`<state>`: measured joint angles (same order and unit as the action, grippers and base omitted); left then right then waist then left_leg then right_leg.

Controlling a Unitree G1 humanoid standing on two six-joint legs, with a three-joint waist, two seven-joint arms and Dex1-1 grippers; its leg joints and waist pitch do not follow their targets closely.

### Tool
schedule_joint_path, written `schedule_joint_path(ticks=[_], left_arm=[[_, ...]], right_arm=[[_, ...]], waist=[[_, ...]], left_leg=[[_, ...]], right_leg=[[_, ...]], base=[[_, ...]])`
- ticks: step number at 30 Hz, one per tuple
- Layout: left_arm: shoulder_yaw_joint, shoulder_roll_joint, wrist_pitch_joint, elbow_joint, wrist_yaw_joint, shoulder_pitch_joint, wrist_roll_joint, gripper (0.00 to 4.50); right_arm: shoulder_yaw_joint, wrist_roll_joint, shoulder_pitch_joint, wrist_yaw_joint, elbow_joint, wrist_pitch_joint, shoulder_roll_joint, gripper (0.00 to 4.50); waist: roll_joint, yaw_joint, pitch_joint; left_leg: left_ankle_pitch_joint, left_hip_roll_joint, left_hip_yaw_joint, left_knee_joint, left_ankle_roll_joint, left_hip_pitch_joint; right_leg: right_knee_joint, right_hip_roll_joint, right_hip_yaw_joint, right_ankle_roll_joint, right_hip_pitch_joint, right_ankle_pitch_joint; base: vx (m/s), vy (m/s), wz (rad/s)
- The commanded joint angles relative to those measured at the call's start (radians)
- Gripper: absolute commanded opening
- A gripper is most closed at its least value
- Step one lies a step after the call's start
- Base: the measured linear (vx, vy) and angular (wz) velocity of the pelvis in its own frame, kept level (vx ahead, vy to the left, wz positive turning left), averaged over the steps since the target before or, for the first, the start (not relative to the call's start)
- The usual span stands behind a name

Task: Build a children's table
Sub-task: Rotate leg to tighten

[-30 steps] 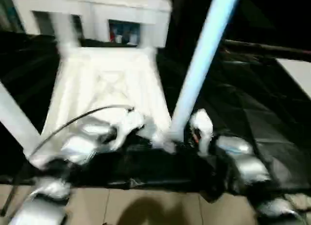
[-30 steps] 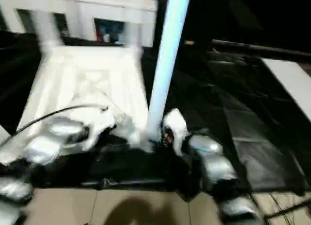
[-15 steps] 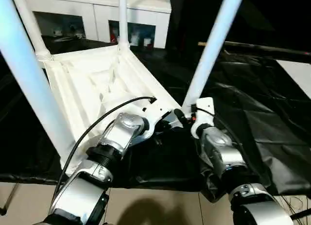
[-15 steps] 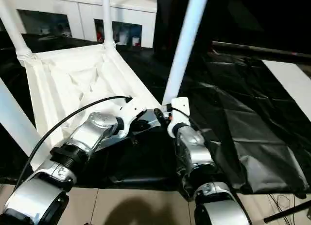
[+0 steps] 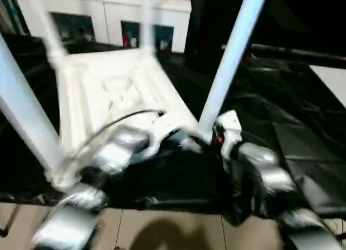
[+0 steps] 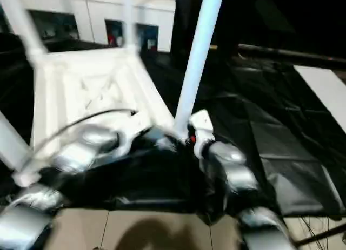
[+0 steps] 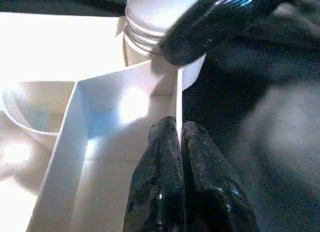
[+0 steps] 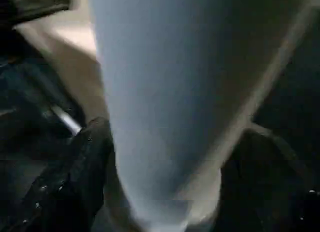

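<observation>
Your children's table (image 5: 116,93) lies upside down on the black-draped counter (image 5: 292,126), legs pointing up. Your left tool (image 7: 179,142) is pinched shut on a thin rib at the near corner. Your right tool (image 8: 160,167) straddles the near leg (image 5: 230,61), fingers (image 8: 75,177) spread at either side.

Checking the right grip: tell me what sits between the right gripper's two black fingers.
The white tubular leg stands between the right gripper's black fingers, seen in the right wrist view.
</observation>
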<state>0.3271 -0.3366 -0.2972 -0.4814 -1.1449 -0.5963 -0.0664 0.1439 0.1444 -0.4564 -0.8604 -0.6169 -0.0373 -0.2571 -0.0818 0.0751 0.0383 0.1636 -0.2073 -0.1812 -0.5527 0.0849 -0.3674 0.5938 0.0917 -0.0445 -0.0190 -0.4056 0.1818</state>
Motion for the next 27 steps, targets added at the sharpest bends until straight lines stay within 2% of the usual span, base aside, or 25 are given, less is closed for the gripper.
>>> schedule_joint_path(ticks=[1, 5, 9, 10, 12, 14, 20, 27], left_arm=[[0.074, -0.007, -0.018, -0.012, -0.103, 0.064, 0.026, 0.00], [0.063, -0.065, -0.031, 0.076, -0.197, 0.101, 0.075, 0.00], [0.051, -0.085, -0.031, 0.092, -0.196, 0.107, 0.072, 0.00], [0.049, -0.087, -0.033, 0.096, -0.196, 0.109, 0.072, 0.00], [0.047, -0.087, -0.036, 0.100, -0.193, 0.110, 0.075, 0.00], [0.048, -0.087, -0.040, 0.106, -0.193, 0.112, 0.078, 0.00], [0.050, -0.087, -0.047, 0.118, -0.193, 0.118, 0.083, 0.00], [0.048, -0.089, -0.051, 0.124, -0.188, 0.124, 0.084, 0.00]], right_arm=[[0.001, 0.006, 0.008, -0.042, 0.040, -0.013, -0.032, 3.82], [0.024, 0.028, 0.038, -0.143, 0.098, 0.009, -0.071, 3.82], [0.034, 0.029, 0.048, -0.186, 0.110, 0.019, -0.084, 3.82], [0.034, 0.030, 0.049, -0.192, 0.110, 0.021, -0.083, 3.55], [0.031, 0.036, 0.049, -0.197, 0.109, 0.023, -0.080, 3.55], [0.029, 0.046, 0.050, -0.206, 0.110, 0.031, -0.077, 3.25], [0.030, 0.059, 0.060, -0.220, 0.126, 0.051, -0.075, 2.82], [0.021, 0.058, 0.059, -0.201, 0.121, 0.053, -0.068, 2.65]], waist=[[0.000, 0.002, -0.039], [-0.003, 0.003, -0.039], [-0.002, 0.005, -0.041], [-0.002, 0.006, -0.041], [-0.002, 0.008, -0.041], [-0.001, 0.010, -0.043], [-0.002, 0.011, -0.045], [-0.002, 0.011, -0.047]], left_leg=[[0.291, -0.027, 0.000, 0.065, -0.041, 0.007], [0.286, -0.027, 0.000, 0.066, -0.040, 0.005], [0.250, -0.025, -0.004, 0.062, -0.048, 0.008], [0.244, -0.025, -0.004, 0.062, -0.048, 0.009], [0.240, -0.024, -0.005, 0.061, -0.046, 0.009], [0.234, -0.024, -0.005, 0.060, -0.045, 0.010], [0.222, -0.023, -0.006, 0.057, -0.046, 0.010], [0.202, -0.022, -0.006, 0.055, -0.049, 0.011]], right_leg=[[-0.072, 0.039, 0.031, 0.194, 0.031, 0.254], [-0.067, 0.039, 0.031, 0.195, 0.035, 0.238], [-0.063, 0.038, 0.033, 0.207, 0.036, 0.192], [-0.062, 0.038, 0.032, 0.209, 0.036, 0.187], [-0.061, 0.038, 0.033, 0.211, 0.037, 0.184], [-0.060, 0.039, 0.033, 0.212, 0.039, 0.178], [-0.058, 0.038, 0.032, 0.218, 0.040, 0.163], [-0.054, 0.037, 0.032, 0.222, 0.042, 0.136]], base=[[0.000, 0.000, 0.00], [0.000, 0.000, 0.00], [0.000, 0.000, 0.00], [0.000, 0.000, 0.00], [0.000, 0.000, 0.00], [0.000, 0.000, 0.00], [0.000, 0.000, 0.00], [0.000, 0.000, 0.00]])
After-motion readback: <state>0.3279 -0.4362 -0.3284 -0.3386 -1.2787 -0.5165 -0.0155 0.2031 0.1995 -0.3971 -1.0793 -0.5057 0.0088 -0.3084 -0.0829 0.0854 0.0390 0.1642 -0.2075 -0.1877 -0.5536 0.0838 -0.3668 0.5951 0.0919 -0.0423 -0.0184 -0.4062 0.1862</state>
